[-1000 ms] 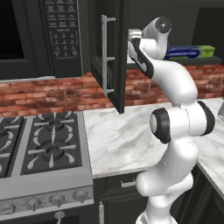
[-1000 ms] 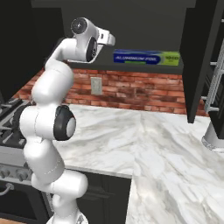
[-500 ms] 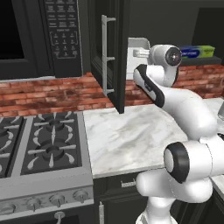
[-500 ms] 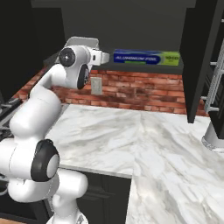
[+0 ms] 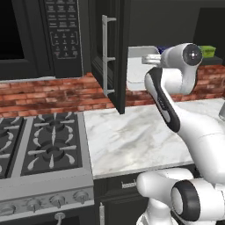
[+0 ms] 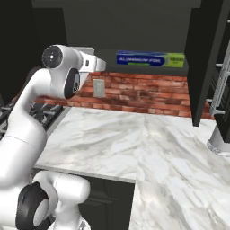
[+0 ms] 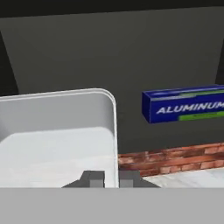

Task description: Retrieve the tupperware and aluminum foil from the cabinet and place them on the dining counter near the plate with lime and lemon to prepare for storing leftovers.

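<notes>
Hand view has the gripper (image 7: 107, 179) clamped on the tupperware (image 7: 57, 135) rim, aluminum foil (image 7: 183, 104) shelved beside it.

A black microwave (image 5: 39, 37) hangs above the gas stove (image 5: 41, 147), beside a brick backsplash (image 6: 148, 94).

Tupperware (image 7: 57, 135) translucent whitish-grey, paler at the rim. Aluminum foil (image 7: 186, 105) box is blue with white lettering and a green stripe along the bottom; in the right base view its end reads bright green. Cabinet (image 5: 115, 52) dark black-grey, silver bar handle (image 5: 106, 55) on the door. Microwave (image 5: 41, 37) black, grey keypad markings. Backsplash (image 6: 148, 94) red-brown brick, pale mortar lines. Table (image 6: 134, 143) top white-grey marble with darker grey veining; drawers below it are dark. Stove (image 5: 39, 149) grey steel with black grates. Arm (image 5: 176, 105) white with dark joints; finger tips (image 7: 94, 179) dark grey.
</notes>
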You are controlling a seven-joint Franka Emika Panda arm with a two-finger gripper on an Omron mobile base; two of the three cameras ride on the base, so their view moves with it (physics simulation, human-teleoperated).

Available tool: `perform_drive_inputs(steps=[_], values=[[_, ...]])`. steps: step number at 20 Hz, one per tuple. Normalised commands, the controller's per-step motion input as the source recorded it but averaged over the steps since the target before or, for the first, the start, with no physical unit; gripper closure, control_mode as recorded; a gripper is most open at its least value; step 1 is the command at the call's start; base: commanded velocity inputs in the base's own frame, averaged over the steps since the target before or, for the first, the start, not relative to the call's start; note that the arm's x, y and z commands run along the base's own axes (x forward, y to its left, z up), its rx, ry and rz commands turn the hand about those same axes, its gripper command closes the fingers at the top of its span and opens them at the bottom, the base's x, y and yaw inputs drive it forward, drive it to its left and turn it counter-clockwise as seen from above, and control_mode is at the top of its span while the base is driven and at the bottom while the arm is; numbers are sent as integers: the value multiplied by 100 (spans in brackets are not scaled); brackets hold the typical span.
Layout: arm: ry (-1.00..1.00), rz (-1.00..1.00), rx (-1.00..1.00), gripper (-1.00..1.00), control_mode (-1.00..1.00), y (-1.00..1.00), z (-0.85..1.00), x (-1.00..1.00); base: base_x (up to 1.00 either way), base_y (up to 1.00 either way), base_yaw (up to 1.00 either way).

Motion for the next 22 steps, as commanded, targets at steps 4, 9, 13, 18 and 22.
perform_drive_inputs(steps=[4,9,13,18,22], values=[[20,0,0,100,-100,-1,-28,-100,0,0,0],[22,0,-1,100,-100,-17,-58,-98,0,0,0],[22,0,0,100,-100,-34,-51,-71,0,0,0],[19,0,0,100,-100,-28,-28,-34,0,0,0],[19,0,0,100,-100,-19,-22,-22,0,0,0]])
